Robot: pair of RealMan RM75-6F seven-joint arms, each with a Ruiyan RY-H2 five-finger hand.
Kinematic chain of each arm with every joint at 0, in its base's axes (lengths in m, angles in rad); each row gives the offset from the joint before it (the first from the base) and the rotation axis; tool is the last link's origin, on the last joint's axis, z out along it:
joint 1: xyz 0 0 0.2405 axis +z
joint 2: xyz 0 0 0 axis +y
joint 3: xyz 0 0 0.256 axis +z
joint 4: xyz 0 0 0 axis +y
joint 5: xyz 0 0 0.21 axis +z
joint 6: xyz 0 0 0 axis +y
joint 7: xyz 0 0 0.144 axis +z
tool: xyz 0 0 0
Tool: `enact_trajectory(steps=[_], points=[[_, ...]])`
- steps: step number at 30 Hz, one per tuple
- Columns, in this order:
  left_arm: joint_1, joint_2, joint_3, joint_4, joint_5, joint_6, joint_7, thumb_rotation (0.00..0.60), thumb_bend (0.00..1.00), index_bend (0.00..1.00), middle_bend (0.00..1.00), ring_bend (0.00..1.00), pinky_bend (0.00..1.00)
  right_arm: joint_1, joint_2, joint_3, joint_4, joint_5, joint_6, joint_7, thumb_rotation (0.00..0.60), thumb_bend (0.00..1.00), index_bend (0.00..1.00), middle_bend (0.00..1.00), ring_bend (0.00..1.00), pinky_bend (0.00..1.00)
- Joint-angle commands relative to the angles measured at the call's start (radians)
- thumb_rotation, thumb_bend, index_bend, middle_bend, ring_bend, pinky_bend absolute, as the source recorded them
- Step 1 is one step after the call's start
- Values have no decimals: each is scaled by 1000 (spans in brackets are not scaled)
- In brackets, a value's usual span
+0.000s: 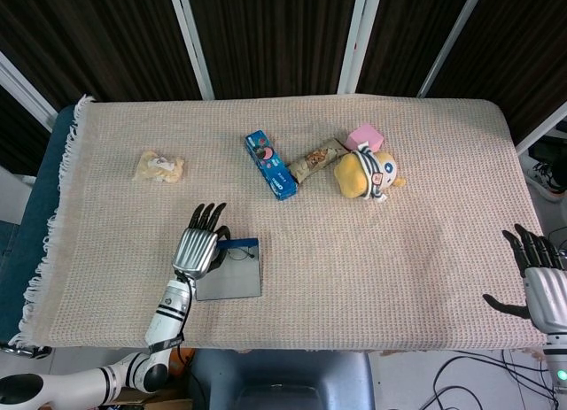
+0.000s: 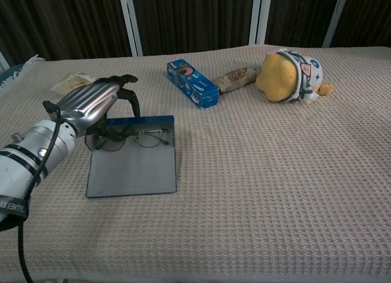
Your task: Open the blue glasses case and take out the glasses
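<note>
The blue glasses case (image 2: 131, 168) is held open just above the table's front left, its grey inside facing up and its blue wall (image 2: 141, 120) on the far side; in the head view the case (image 1: 232, 277) shows beside my left wrist. Thin dark-framed glasses (image 2: 139, 138) rest inside along that wall. My left hand (image 2: 90, 103) (image 1: 197, 247) arches over the case's left end, fingers and thumb gripping its blue wall and hiding the left part of the glasses. My right hand (image 1: 541, 280) hovers at the front right table edge with fingers spread, holding nothing.
A blue cookie box (image 1: 270, 165), a snack wrapper (image 1: 314, 158), a yellow plush toy (image 1: 367, 174) and a pink block (image 1: 365, 137) lie at the far middle. A small snack bag (image 1: 159, 166) sits at the far left.
</note>
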Motion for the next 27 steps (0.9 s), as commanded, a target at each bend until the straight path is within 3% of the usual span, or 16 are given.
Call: enact_trajectory(steps=[1,8,21,27], points=[[2,-19,-21,33,6,26,-39,600,382,506,51,0,7,0,0,0,0,0,1,0,600,61,0,0,0,0],[3,-46,-43,98,10,54,-118,600,384,505,52,0,7,-2,1,1,0,1,2,1,600,61,0,0,0,0],[-3,-56,-33,151,1,19,-144,600,384,506,54,0,7,-2,0,0,0,-1,4,0,600,61,0,0,0,0],[-42,-75,-69,225,-13,-13,-171,600,382,508,60,0,7,-4,3,-1,0,-4,5,8,600,61,0,0,0,0]])
